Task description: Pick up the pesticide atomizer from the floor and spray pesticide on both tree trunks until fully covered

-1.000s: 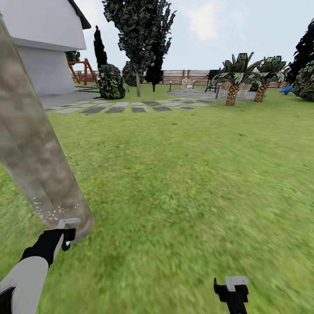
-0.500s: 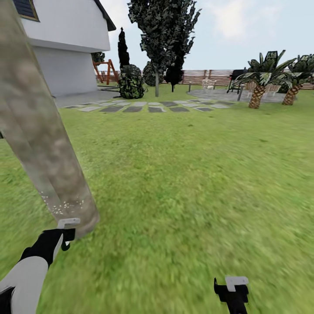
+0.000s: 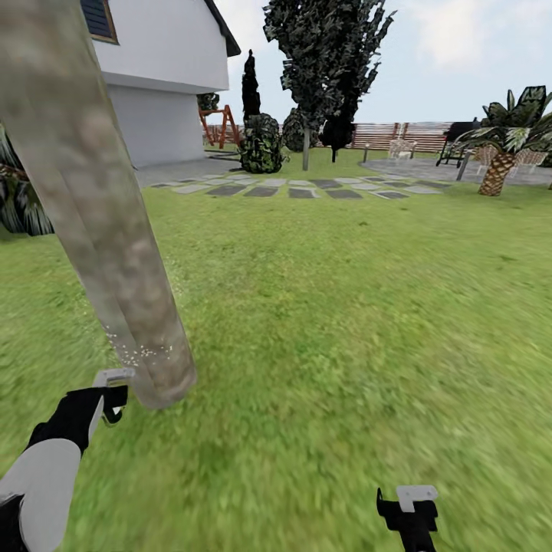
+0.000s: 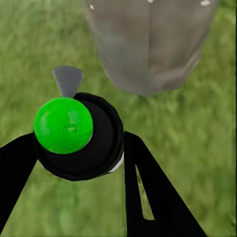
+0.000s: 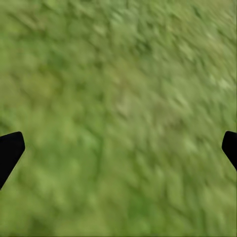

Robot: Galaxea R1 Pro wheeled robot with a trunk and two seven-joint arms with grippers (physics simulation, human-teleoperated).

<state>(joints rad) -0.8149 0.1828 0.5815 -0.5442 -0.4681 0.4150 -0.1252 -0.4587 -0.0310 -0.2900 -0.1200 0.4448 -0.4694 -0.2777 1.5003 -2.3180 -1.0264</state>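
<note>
Two grippers in play, going view by view.

Head: trunk (image 3: 100,207) leans across the left, white specks (image 3: 138,354) low on its bark; left gripper (image 3: 107,391) just beside its base, right gripper (image 3: 410,510) low over the grass (image 3: 345,307).

Left wrist: fingers (image 4: 148,197) clamped on the atomizer (image 4: 79,136), green knob up top, grey nozzle aimed at the trunk base.

Right wrist: fingertips (image 5: 10,148) wide apart, holding nothing.

Looked down on blurry green grass (image 5: 118,113), two black fingertips (image 5: 10,148) spread wide apart at opposite edges.
</note>
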